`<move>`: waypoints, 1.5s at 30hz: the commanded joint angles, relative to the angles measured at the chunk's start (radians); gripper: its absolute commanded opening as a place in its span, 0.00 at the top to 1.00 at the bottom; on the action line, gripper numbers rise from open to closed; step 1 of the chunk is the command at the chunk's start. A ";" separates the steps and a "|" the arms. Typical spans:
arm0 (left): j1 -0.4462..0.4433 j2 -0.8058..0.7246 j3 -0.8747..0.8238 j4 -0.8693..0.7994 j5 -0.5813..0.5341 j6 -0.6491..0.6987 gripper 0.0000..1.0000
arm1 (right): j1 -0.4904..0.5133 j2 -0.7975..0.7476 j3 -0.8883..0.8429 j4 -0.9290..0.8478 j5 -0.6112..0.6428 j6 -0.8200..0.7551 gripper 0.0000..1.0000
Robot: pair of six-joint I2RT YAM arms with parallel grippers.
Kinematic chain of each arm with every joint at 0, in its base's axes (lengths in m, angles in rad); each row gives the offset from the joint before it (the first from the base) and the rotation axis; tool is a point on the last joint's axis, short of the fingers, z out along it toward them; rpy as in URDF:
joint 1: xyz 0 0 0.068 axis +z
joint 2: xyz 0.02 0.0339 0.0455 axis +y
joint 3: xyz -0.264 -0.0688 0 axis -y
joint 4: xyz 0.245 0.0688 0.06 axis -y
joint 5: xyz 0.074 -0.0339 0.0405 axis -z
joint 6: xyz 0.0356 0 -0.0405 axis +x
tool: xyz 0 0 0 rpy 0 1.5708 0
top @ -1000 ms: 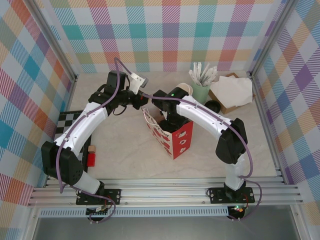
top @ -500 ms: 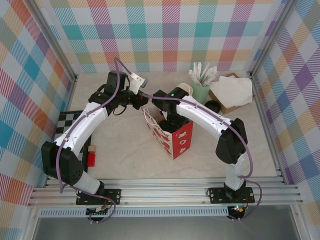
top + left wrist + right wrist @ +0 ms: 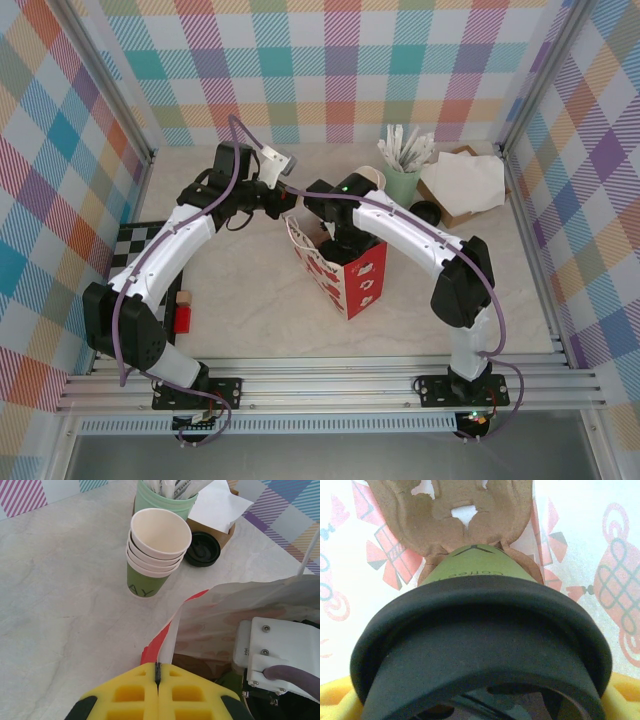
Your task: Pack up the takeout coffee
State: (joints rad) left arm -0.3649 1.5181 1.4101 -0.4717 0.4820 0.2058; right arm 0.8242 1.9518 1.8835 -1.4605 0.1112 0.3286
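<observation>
Nothing has moved since: our left gripper (image 3: 158, 672) pinches the paper bag (image 3: 352, 278) rim at frame centre, and our right gripper (image 3: 335, 233) clasps the takeout coffee (image 3: 475, 572) inside, unreleased.

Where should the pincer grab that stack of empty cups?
Probably the green wall of the bottom cup, coming in level across the bare table. The stack of empty cups stands upright, with the black lid and mint cup crowding its other sides.

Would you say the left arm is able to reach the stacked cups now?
Probably not: the left gripper is shut on the edge of the paper bag, though only bare table lies between it and the stacked cups.
</observation>
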 commanded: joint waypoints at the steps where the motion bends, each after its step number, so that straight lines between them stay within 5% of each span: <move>1: 0.014 -0.014 -0.011 0.004 0.002 0.006 1.00 | -0.005 0.025 0.009 -0.087 -0.014 0.012 0.45; 45: 0.014 -0.015 -0.018 0.013 -0.002 0.005 1.00 | -0.003 0.004 0.058 -0.127 -0.021 0.007 0.44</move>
State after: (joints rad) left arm -0.3641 1.5181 1.4052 -0.4679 0.4877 0.2054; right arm 0.8234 1.9583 1.9190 -1.5028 0.1001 0.3283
